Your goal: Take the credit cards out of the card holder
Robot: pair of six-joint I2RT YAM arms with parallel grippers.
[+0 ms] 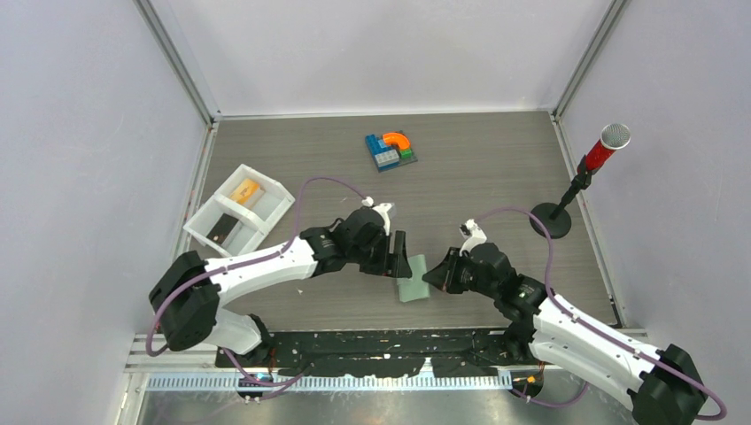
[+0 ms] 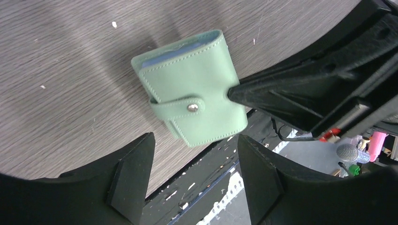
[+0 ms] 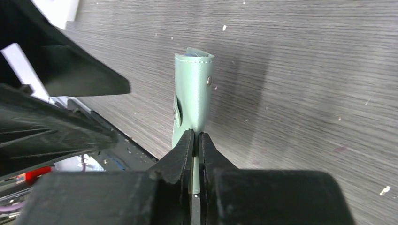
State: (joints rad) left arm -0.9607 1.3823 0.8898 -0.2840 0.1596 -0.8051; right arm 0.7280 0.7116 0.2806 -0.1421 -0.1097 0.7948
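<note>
The sage-green card holder (image 1: 413,279) is closed, its tab snapped shut, near the table's front edge. My right gripper (image 1: 434,277) is shut on its edge, which shows in the right wrist view (image 3: 196,133), with the holder (image 3: 193,89) sticking out beyond the fingertips. My left gripper (image 1: 396,257) is open and empty just left of the holder; in the left wrist view its gripper (image 2: 195,138) frames the holder (image 2: 192,89). Blue sleeve edges show at the holder's open side. An orange card (image 1: 245,189) and a dark card (image 1: 222,230) lie in the white tray (image 1: 267,227).
A blue-orange-green toy block cluster (image 1: 390,149) sits at the back middle. A red-and-silver microphone on a black stand (image 1: 550,220) is at the right. The white tray is at the left. The black front rail runs just below the holder.
</note>
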